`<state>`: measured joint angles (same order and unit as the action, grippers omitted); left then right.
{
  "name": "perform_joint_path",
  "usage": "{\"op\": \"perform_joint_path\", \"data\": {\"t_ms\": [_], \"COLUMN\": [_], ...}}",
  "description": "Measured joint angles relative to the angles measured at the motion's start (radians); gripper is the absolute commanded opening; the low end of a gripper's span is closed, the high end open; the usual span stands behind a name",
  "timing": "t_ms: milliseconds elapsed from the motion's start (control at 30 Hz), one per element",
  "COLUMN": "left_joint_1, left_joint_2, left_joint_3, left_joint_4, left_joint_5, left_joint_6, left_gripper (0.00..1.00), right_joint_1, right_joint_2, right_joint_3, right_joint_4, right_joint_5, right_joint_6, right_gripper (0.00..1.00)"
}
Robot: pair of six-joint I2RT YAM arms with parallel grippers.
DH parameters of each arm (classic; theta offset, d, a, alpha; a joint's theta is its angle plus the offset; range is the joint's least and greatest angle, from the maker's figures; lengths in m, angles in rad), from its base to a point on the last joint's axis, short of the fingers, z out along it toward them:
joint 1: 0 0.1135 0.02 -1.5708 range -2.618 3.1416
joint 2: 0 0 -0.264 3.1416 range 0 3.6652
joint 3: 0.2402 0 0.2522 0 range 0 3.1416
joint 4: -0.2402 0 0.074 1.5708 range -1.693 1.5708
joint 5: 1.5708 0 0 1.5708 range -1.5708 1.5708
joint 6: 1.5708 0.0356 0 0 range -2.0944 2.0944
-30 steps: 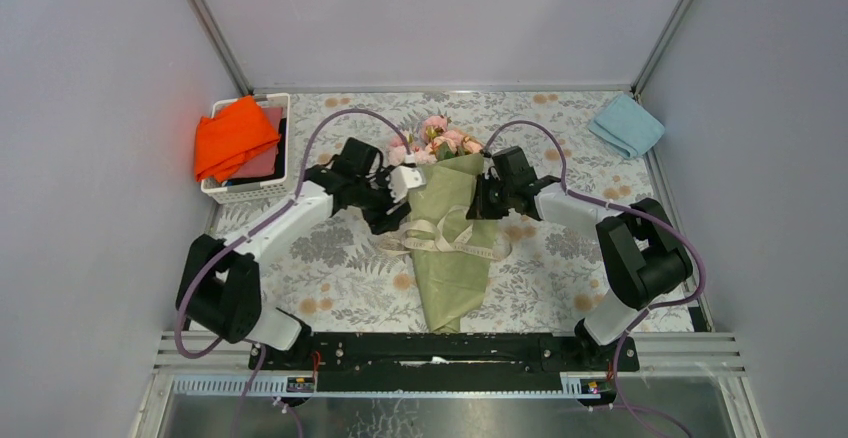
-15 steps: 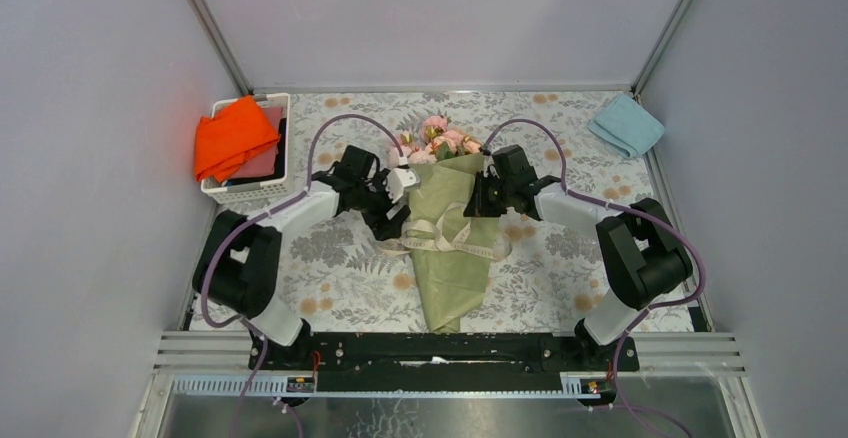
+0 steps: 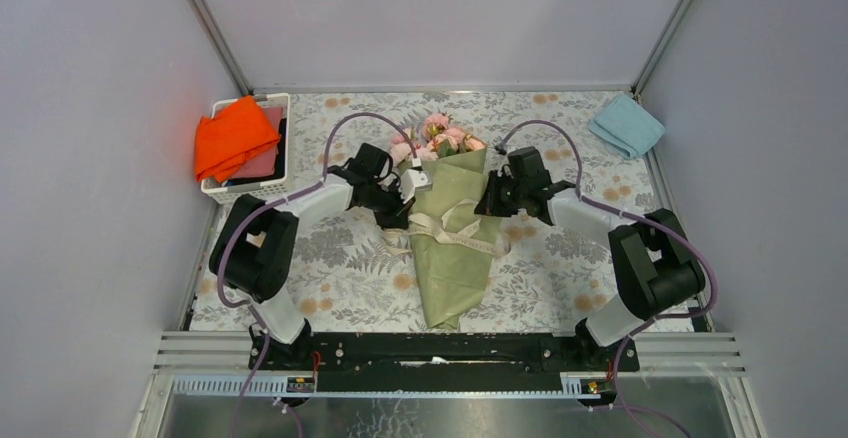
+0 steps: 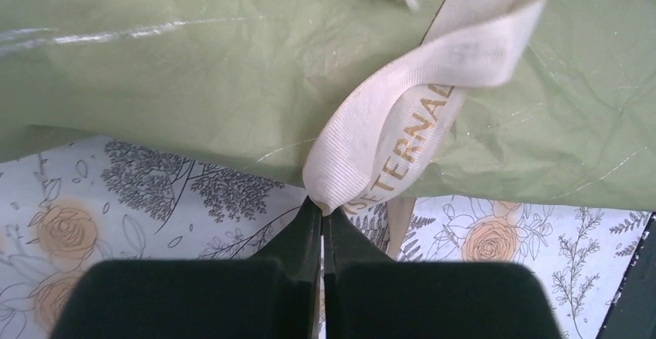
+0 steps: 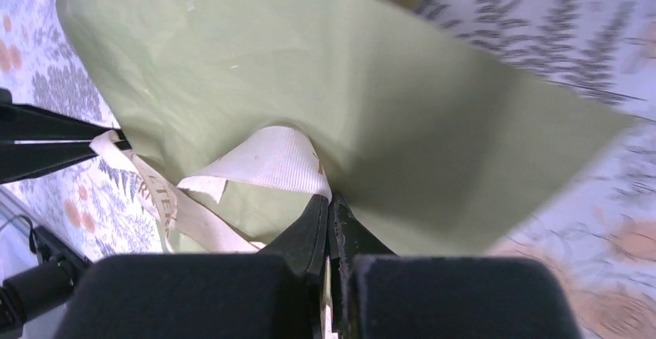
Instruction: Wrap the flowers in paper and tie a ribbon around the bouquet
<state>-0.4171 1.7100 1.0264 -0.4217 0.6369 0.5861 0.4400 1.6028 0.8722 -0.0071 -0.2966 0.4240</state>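
One bouquet [image 3: 447, 273] lies mid-table [image 3: 340, 268], long axis running near to far: pink flowers [image 3: 437, 138] toward the far edge, the cone's tip toward the near edge. The cream ribbon [image 3: 455, 235] crosses the olive paper [image 4: 193, 53]. The left gripper [image 4: 322, 207] and right gripper [image 5: 329, 203] each pinch ribbon at opposite flanks. A white basket [image 3: 222, 193] with an orange cloth [image 3: 232, 138] sits at the far-left corner, a folded blue cloth [image 3: 626, 125] far-right, both well apart.
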Motion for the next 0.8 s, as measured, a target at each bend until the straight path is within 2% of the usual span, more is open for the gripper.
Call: {"op": "perform_joint_path", "data": {"t_ms": [300,433,567,800], "left_joint_1": [0.103,0.119,0.15,0.292], "left_joint_2": [-0.138,-0.179,-0.172,-0.169], "left_joint_3": [-0.014,-0.032,-0.058,-0.139], "left_joint_4": [0.002,0.024,0.066,0.038], "left_joint_5": [-0.007,-0.018,-0.045,-0.3], "left_joint_6": [0.0,0.014,0.031,0.085], "left_gripper": [0.0,0.0,0.0,0.0], "right_joint_1": [-0.178,-0.239,-0.392,-0.62], "right_joint_2": [-0.166,-0.203,-0.261,-0.269], "right_joint_3": [-0.093,-0.132,-0.234,-0.315], "right_joint_4": [0.045,0.095,0.156,0.166], "right_joint_5": [0.014,-0.041,-0.122,0.0], "right_joint_6": [0.016,0.036,0.079,0.068], "right_gripper": [0.0,0.0,0.0,0.0]}}
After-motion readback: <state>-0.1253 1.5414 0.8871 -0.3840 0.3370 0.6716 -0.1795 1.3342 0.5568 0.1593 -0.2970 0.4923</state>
